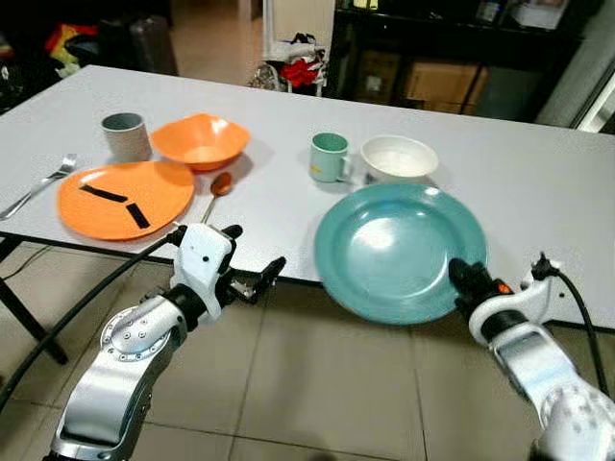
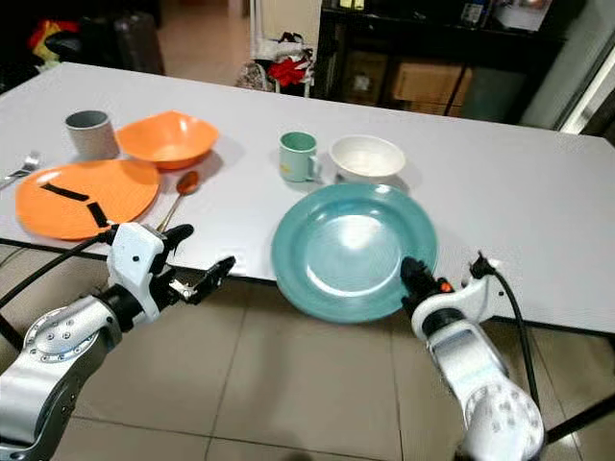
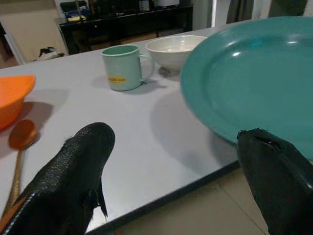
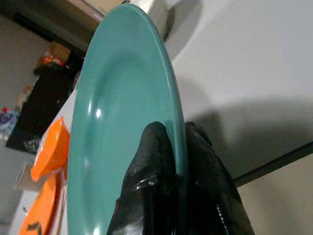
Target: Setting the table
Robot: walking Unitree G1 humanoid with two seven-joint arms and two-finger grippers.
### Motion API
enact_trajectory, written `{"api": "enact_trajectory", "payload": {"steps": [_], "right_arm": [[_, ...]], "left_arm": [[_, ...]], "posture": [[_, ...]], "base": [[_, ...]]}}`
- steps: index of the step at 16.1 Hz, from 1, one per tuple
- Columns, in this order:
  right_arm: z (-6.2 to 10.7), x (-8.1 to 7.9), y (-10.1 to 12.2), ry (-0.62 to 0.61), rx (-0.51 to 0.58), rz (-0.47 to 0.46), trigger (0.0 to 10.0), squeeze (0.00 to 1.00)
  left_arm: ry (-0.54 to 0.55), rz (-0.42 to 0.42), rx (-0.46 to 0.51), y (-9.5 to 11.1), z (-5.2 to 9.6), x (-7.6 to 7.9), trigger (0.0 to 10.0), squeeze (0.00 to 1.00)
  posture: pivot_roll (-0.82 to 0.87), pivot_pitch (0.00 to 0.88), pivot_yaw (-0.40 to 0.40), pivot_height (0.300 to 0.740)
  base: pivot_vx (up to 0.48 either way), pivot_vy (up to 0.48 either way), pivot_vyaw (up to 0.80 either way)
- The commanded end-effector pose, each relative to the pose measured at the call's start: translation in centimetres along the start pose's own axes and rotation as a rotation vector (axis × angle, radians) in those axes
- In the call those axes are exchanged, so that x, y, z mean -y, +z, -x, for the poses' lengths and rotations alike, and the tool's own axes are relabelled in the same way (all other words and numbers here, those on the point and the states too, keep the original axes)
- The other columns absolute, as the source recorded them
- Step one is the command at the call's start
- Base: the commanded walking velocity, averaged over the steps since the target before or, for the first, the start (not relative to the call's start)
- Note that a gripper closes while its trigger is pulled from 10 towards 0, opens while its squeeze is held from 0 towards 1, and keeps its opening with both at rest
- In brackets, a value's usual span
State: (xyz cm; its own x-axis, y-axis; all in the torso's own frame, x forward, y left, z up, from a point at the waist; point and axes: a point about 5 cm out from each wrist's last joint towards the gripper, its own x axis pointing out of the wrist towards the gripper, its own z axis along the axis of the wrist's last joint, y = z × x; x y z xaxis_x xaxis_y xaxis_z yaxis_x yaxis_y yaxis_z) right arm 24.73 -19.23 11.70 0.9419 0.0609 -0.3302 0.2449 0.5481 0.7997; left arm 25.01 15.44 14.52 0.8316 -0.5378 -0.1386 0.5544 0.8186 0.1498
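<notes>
Right hand [image 1: 468, 280] pinched the glossy round teal plate [image 1: 399, 250] by its rim.
Left hand [image 1: 252, 261] hung open, empty, lower left, before the matte grey surface [image 1: 538, 192].

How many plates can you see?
2. The orange plate lies flat at the table's near left edge, beside the fork. The teal plate is pinched at its rim by the right gripper, tilted over the table's near edge.

Both arms are silver metal with round, screw-ringed joints and white wrist housings. Each ends in long black textured fingers [image 3: 78, 181]. A black cable [image 1: 581, 317] loops from the right wrist, another trails from the left.
</notes>
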Motion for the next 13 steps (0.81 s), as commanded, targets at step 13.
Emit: {"api": "enact_trajectory", "payload": {"steps": [13], "right_arm": [[-8.4,-1.4,1.7,-0.106,-0.112,-0.108,10.0,0.00]], "left_arm": [[-0.087,0.002,-0.031,0.1,0.1,1.0,10.0,0.00]], "posture": [[0.03,0.000,-0.057,0.740]], "base": [[0.000,0.000,0.00]]}}
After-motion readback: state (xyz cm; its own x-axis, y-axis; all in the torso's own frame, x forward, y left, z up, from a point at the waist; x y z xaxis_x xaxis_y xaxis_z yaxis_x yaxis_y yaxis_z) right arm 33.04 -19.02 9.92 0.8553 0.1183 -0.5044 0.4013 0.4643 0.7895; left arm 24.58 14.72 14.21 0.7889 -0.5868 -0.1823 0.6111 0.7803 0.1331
